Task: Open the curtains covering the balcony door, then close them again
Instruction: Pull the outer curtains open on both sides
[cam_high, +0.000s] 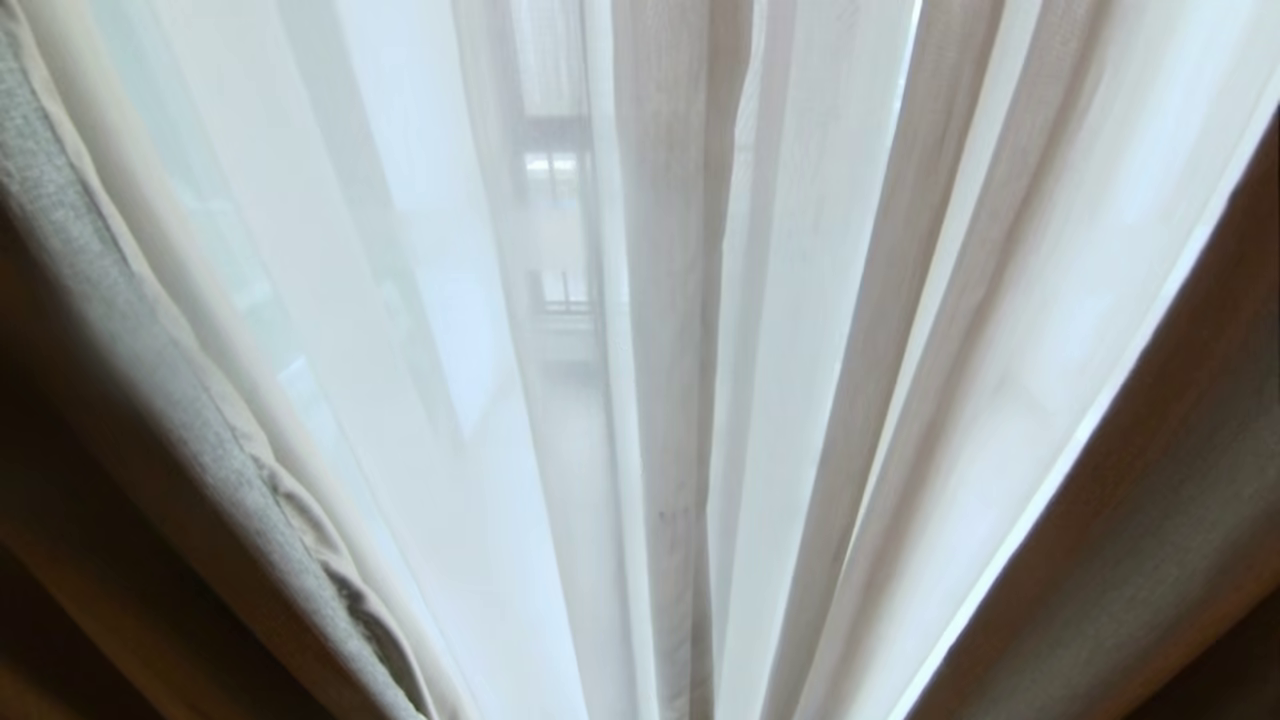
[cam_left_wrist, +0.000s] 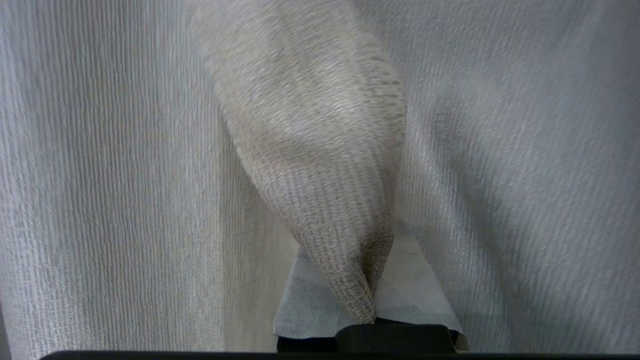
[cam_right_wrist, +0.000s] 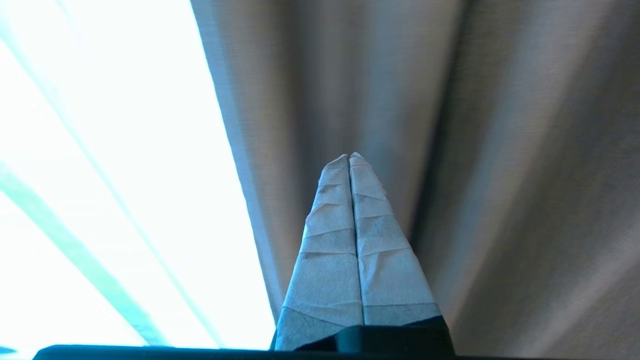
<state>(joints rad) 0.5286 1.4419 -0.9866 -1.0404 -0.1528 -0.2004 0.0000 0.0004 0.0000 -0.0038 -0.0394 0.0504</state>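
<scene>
Curtains (cam_high: 660, 400): They fill almost the whole head view. The thin white see-through layer hangs in long folds from 12 o'clock down to 6 o'clock.
Thick layer (cam_high: 150, 400): The grey-beige woven cloth runs along the edge from 9 o'clock down to 7 o'clock. More of it shows dark from 3 o'clock to 5 o'clock.
Balcony door (cam_high: 560, 200): Only a faint dark frame shows through the thin cloth, near 12 o'clock. The rest is too blurry to tell.
Left gripper (cam_left_wrist: 372, 312): Its pale wrapped fingers (cam_left_wrist: 310, 305) pinch a fold of the thin see-through curtain cloth at 6 o'clock in the left wrist view. The cloth bunches up from the pinch toward 12 o'clock.
Right gripper (cam_right_wrist: 350, 157): Its two wrapped fingers are pressed together with nothing between them. Thick curtain cloth hangs behind it, with bright light from 9 o'clock.
</scene>
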